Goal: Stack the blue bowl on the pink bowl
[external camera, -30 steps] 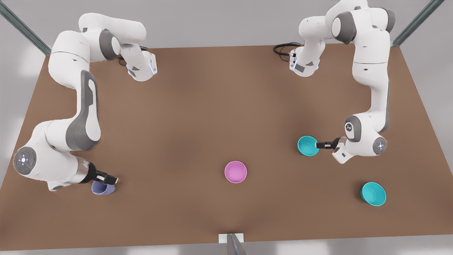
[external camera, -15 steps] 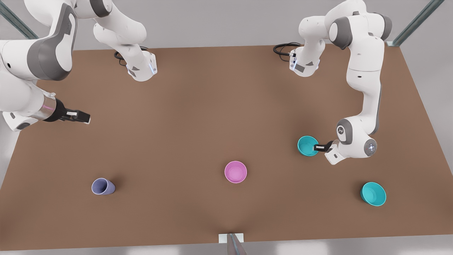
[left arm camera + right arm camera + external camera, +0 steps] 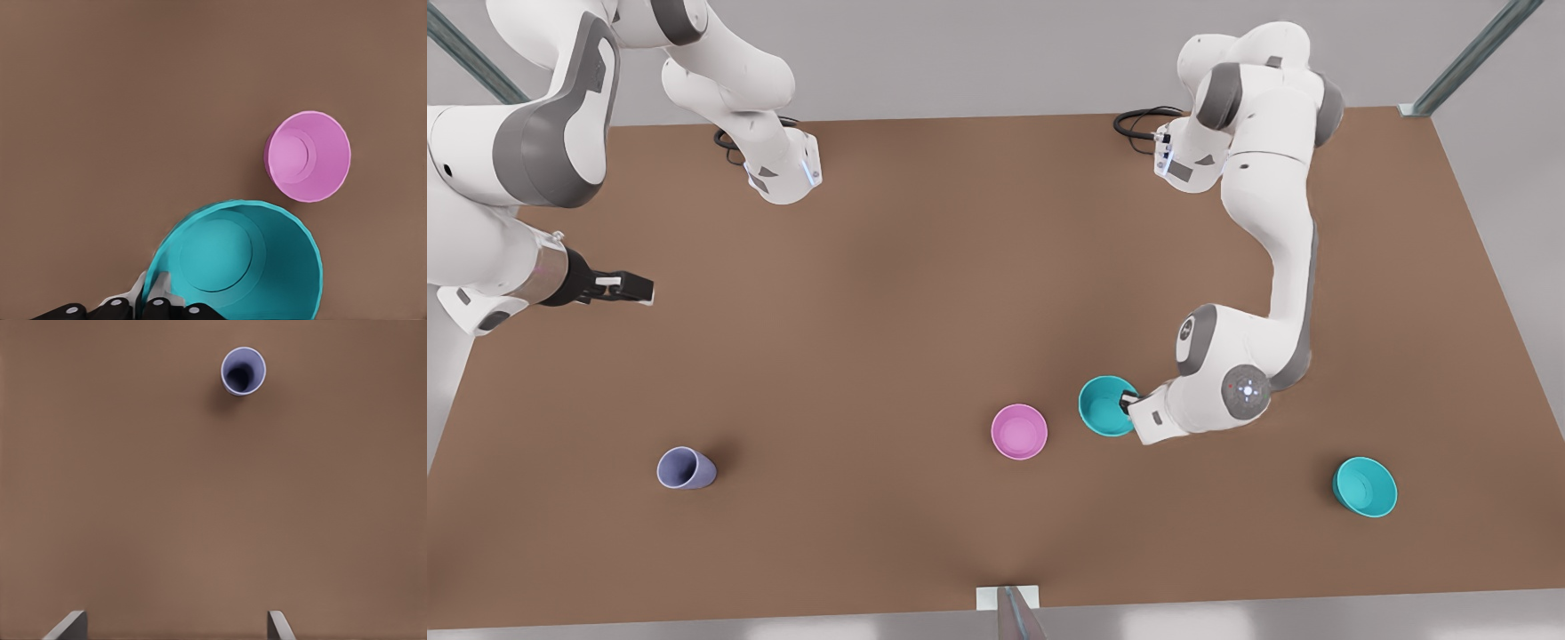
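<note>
So the big change from half a second back: the blue bowl [image 3: 1106, 406] has travelled across the bench [image 3: 960, 267] from over by the front view's right side and is now sitting just beside the pink bowl [image 3: 1019, 432], close but not touching and not over it yet. Looks to me like the carry is most of the way done, and what's left is getting it above the pink one and setting it down inside. The left tool [image 3: 1131, 404] is pinched on the bowl's rim, 1 finger inside and 1 outside, and in the left wrist view you can see the fingers [image 3: 155, 293] closed tight on the wall with the pink bowl a bit further off. I can't tell how high the bowl is off the bench. The right tool [image 3: 630, 289] is parked over at the front view's left, fingers spread apart, holding nothing, just waiting, same as half a second ago. The purple cup [image 3: 686, 468] and the other teal bowl [image 3: 1365, 486] haven't budged.
</note>
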Motion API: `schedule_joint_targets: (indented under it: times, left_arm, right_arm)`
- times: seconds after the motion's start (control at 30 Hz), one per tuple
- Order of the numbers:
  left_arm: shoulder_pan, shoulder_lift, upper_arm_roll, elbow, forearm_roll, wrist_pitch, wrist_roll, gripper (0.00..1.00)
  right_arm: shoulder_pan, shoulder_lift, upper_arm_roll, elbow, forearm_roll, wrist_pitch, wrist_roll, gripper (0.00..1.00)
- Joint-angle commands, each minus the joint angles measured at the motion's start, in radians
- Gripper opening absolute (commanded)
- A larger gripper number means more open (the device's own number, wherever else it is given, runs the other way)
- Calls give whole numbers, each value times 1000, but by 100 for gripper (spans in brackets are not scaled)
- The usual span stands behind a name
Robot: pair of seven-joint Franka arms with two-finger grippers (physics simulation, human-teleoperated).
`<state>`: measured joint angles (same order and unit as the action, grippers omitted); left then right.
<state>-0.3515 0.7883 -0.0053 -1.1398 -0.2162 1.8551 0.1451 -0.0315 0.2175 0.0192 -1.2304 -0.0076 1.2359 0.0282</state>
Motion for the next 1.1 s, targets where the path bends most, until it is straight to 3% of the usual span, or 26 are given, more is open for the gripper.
schedule_joint_targets:
  times: [0.0,0.33,1.07]
  left_arm:
    - [-56,69,2,94,26,-109,-688,21]
    - [-149,204,4,198,23,52,-861,21]
    - [-146,216,-12,193,-5,125,-1036,21]
  right_arm:
    - [-1,-1,-4,0,1,-3,-83,100]
    - [-1,2,-12,0,3,-4,-87,100]
    - [-1,8,-12,-14,9,-4,-80,100]
